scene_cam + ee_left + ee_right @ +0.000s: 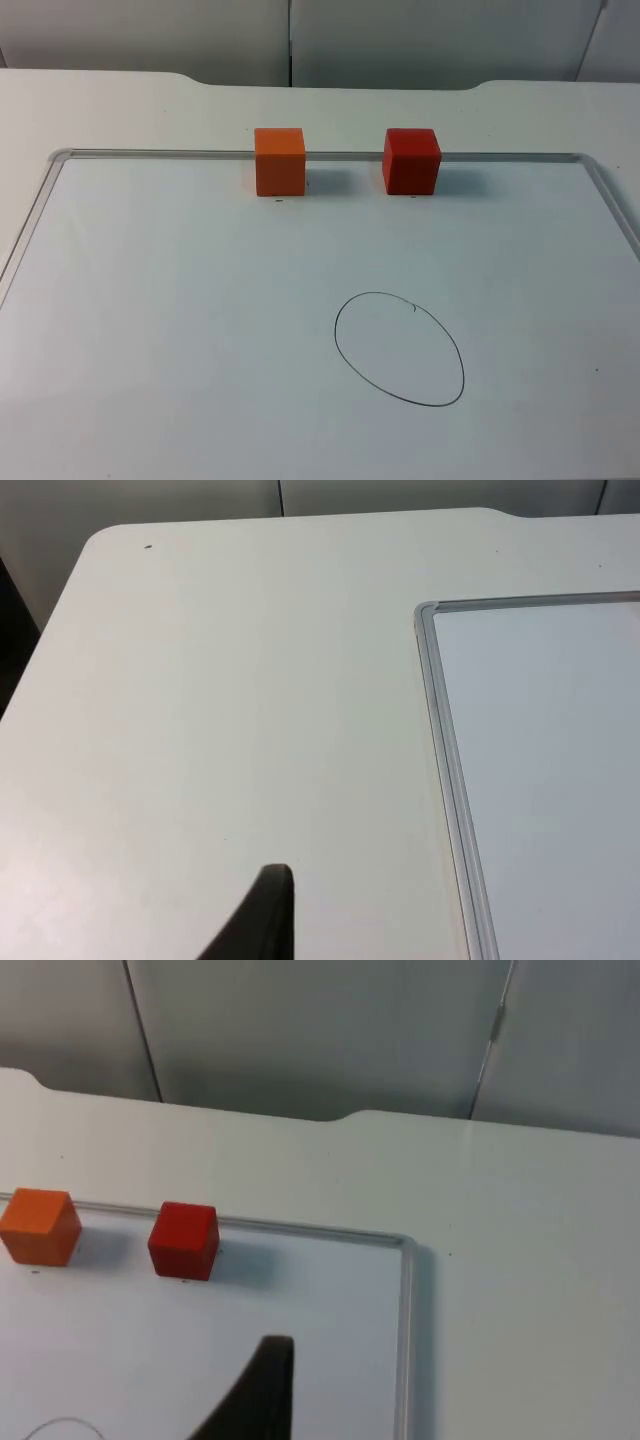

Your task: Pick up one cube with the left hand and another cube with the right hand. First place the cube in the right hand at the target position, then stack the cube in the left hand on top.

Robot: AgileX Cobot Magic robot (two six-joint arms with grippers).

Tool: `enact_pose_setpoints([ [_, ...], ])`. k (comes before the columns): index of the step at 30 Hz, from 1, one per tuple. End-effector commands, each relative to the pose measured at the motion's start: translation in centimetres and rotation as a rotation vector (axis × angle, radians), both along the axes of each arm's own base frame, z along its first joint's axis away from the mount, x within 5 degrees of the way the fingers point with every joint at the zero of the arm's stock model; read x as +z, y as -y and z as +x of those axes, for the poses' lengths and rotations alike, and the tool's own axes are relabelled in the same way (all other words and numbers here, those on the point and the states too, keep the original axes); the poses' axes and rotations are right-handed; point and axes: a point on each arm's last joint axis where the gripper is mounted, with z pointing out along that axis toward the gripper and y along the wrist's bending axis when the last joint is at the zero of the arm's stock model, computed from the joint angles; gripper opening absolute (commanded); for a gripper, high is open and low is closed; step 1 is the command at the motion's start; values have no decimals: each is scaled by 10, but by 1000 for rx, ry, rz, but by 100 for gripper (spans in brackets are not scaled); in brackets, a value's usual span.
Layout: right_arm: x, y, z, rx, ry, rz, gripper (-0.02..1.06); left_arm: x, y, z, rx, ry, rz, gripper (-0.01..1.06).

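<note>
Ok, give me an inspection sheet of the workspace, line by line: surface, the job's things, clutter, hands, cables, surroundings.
Surface: white table top bearing a white board with a silver frame.
Job's things: orange cube and red cube stand apart, side by side, at the board's far edge; both untouched. Drawn black oval target holds nothing.
Clutter: nothing seen.
Hands: left hand over bare table beside the board's frame; right hand over the board, short of the red cube; both holding nothing.
Cables: nothing seen.
Surroundings: grey partition wall behind the table.
</note>
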Motion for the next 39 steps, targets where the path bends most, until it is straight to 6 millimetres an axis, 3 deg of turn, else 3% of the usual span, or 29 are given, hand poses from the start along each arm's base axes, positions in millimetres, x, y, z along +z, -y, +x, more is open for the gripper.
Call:
enact_pose_setpoints([
  [1,12,1,16,2,24,-1,103,-2,0,0,9,5,-3,105],
  [10,50,-4,89,70,7,21,103,-2,0,0,9,5,-3,105],
  [11,50,-4,89,70,7,21,103,-2,0,0,9,5,-3,105],
  [15,56,-9,121,115,-45,42,103,-2,0,0,9,5,-3,105],
  [16,54,-15,133,140,-69,39,103,-2,0,0,9,5,-3,105],
  [18,54,-19,139,156,-71,34,103,-2,0,0,9,5,-3,105],
  [23,47,-54,166,253,-73,14,103,-2,0,0,9,5,-3,105],
  [26,35,-82,188,279,-98,7,103,-2,0,0,9,5,-3,105],
  [33,2,-119,226,212,-183,3,103,-2,0,0,9,5,-3,105],
  [37,-34,-144,254,157,-273,29,103,-2,0,0,9,5,-3,105],
  [38,-34,-144,254,157,-273,29,103,-2,0,0,9,5,-3,105],
  [39,-49,-151,263,154,-309,25,103,-2,0,0,9,5,-3,105],
])
